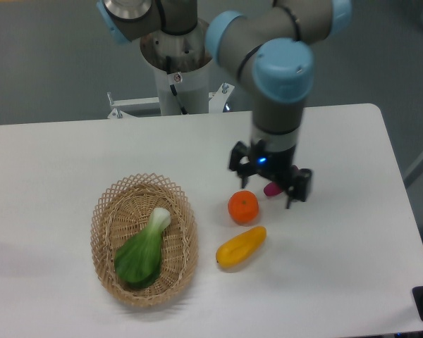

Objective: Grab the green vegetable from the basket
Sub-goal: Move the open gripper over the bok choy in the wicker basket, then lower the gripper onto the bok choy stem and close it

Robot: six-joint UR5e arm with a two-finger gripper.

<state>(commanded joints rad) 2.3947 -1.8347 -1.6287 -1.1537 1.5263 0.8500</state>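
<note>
The green vegetable (142, 252) lies in the wicker basket (107, 211), stalk end toward 1 o'clock. Right of it sit an orange (243, 207) and a yellow squash (240, 246). The pincer (269, 186) hangs spread, empty, above the surface (352, 267).
</note>
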